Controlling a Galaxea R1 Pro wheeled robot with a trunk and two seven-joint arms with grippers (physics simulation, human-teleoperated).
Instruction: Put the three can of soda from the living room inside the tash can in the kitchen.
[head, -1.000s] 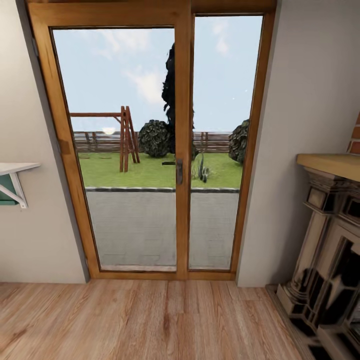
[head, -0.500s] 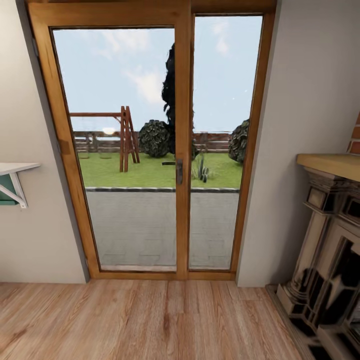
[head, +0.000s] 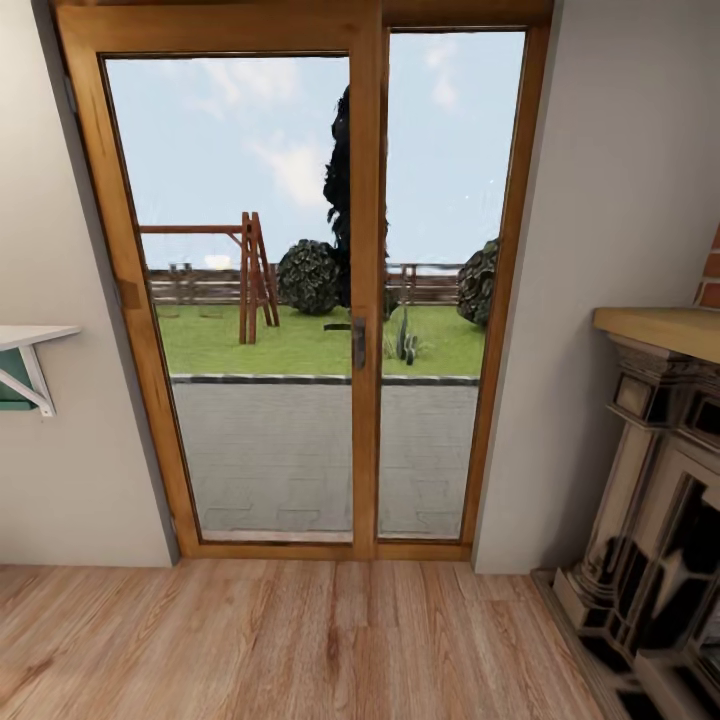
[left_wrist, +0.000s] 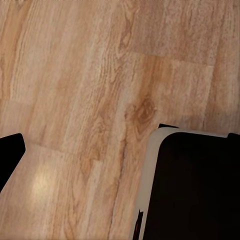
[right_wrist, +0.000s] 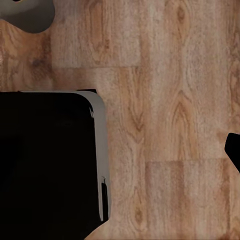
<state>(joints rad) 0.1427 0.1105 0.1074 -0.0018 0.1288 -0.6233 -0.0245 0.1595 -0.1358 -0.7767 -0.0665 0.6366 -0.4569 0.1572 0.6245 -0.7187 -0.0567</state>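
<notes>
We face the living room's glass doors (head: 360, 300) and fireplace (head: 655, 520); the cans lie somewhere unseen. Both grippers are open and empty. Cans are probably light, thin-walled; grip mid-body.

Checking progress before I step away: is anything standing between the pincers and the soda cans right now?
Cannot be judged. The head view faces the glass doors beside the fireplace; both wrist views look down on wood floor.
</notes>
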